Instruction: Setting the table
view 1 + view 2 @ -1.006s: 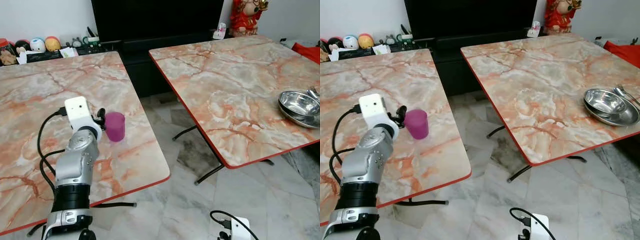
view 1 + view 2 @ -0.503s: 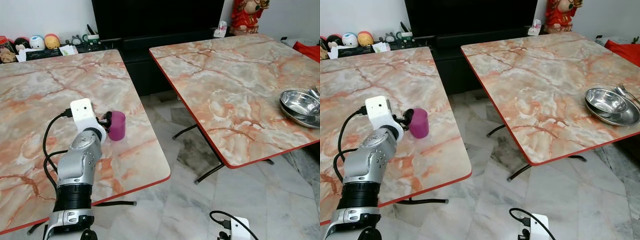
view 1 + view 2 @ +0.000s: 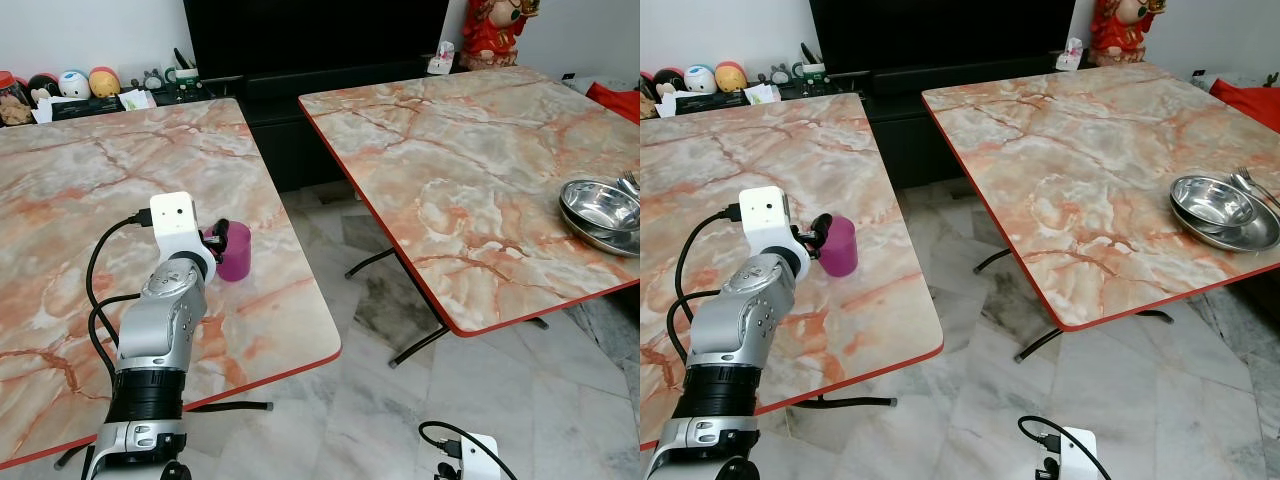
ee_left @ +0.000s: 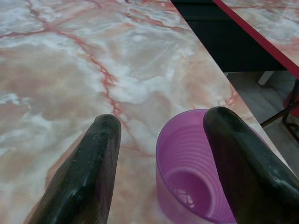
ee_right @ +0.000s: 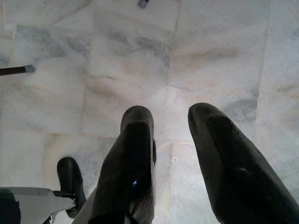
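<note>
Your left hand is reaching over the left marble-patterned worktop, its two black fingers spread apart on either side of the left rim of the purple ribbed plastic cup, not yet closing on it. The cup is standing upright near that worktop's right edge. Your right hand is hanging idle above the pale marble floor, its fingers apart and holding nothing. Two stacked round steel bowls are sitting on the right worktop.
</note>
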### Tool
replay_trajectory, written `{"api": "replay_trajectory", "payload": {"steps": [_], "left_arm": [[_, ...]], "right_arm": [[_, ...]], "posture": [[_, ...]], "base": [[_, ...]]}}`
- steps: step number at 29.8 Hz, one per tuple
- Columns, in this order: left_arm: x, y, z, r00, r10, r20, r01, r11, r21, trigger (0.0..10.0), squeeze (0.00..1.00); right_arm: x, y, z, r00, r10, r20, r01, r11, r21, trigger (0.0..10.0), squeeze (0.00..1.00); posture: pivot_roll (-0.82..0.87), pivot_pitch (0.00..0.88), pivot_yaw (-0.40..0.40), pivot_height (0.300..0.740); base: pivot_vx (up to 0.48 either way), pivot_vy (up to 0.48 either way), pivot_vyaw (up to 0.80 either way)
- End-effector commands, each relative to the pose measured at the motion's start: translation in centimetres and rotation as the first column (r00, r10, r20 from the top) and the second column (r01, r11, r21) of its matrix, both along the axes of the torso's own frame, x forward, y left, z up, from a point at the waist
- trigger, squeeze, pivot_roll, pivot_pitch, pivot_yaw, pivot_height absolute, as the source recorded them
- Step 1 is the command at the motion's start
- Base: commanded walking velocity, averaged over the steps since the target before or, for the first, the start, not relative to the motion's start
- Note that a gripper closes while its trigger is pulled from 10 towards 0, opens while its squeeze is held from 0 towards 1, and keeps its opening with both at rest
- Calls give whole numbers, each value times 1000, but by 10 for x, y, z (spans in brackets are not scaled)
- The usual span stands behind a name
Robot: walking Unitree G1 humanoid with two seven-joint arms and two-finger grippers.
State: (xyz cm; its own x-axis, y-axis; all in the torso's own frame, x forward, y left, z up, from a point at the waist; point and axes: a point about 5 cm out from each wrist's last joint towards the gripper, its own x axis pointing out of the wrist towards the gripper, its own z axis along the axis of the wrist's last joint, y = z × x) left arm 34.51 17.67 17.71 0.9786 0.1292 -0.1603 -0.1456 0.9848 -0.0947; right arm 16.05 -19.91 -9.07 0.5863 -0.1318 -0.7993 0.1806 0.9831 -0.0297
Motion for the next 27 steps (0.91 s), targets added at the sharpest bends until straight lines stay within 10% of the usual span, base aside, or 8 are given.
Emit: {"api": "replay_trajectory", "payload": {"steps": [1, 9, 11, 12, 16, 21, 22, 27], "left_arm": [[-2, 3, -8, 999, 11, -49, -10, 1000, 17, 10000, 0], [-4, 2, -16, 996, 7, -87, -6, 1000, 7, 10000, 0], [-4, 2, -16, 996, 7, -86, -7, 1000, 6, 7216, 0], [-4, 2, -15, 996, 7, -86, -7, 1000, 5, 1569, 0], [-4, 3, -16, 996, 9, -87, -9, 1000, 3, 0, 0], [-5, 4, -17, 996, 9, -94, -9, 1000, 3, 157, 0], [-5, 3, -18, 995, 7, -100, -6, 1000, 5, 6235, 0], [-5, 3, -19, 994, 2, -110, -2, 1000, 4, 10000, 0]], "right_arm": [[-2, -2, -1, 1000, 3, -12, -3, 1000, -3, 10000, 0], [-2, -2, -1, 1000, 8, -11, -8, 1000, -3, 10000, 0], [-1, -2, -1, 1000, 8, -11, -8, 1000, -4, 10000, 0], [-1, -2, -1, 1000, 8, -12, -8, 1000, -3, 10000, 0], [-1, -2, 0, 1000, 10, -11, -10, 1000, -3, 10000, 0], [-1, -2, -1, 1000, 12, -12, -12, 1000, -3, 10000, 0], [-1, -2, -1, 1000, 13, -12, -13, 1000, -3, 10000, 0], [-1, -2, -1, 1000, 14, -12, -14, 1000, -2, 10000, 0]], "posture": [[114, 0, 11, 740], [113, 0, 11, 740], [114, 0, 10, 740], [112, 0, 11, 740], [112, 0, 11, 740], [113, 0, 10, 740], [114, 0, 10, 740], [112, 0, 10, 740]], "base": [[0, 0, 0], [0, 0, 0], [0, 0, 0], [0, 0, 0], [0, 0, 0], [0, 0, 0], [0, 0, 0], [0, 0, 0]]}}
